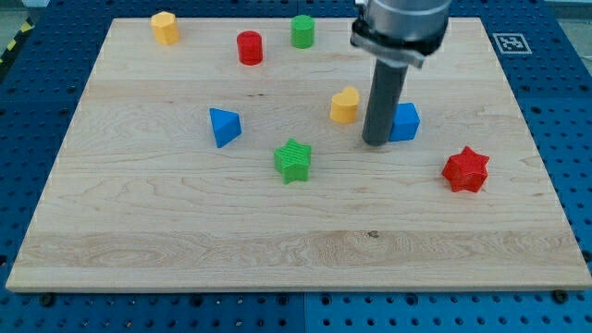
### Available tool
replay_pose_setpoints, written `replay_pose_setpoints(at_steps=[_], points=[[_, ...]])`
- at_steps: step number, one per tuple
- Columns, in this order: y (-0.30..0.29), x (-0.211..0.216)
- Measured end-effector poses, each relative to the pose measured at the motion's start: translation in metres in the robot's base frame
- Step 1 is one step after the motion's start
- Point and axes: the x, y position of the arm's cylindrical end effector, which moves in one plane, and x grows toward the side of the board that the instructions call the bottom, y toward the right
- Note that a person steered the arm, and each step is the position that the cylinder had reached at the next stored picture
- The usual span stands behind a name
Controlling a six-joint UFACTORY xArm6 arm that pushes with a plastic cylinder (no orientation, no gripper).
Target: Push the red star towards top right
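The red star [465, 169] lies on the wooden board [185, 231] at the view's right, a little below the middle. My tip [376, 142] rests on the board to the upper left of the star, well apart from it. The tip sits just left of the blue cube [404, 121], touching or nearly touching it, and to the lower right of the yellow heart-shaped block [345, 105].
A green star [293, 160] and a blue triangular block [224, 126] lie left of the tip. Along the view's top stand a yellow block [166, 28], a red cylinder [250, 47] and a green cylinder [302, 30]. The board's right edge is near the red star.
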Motion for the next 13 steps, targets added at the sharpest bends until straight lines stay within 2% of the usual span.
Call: replay_pose_setpoints(at_steps=[1, 2, 4, 8, 9, 10, 13], points=[[0.005, 0.043], [0.005, 0.047], [0.104, 0.049], [0.114, 0.07], [0.156, 0.072], [0.171, 0.072], [0.15, 0.067]])
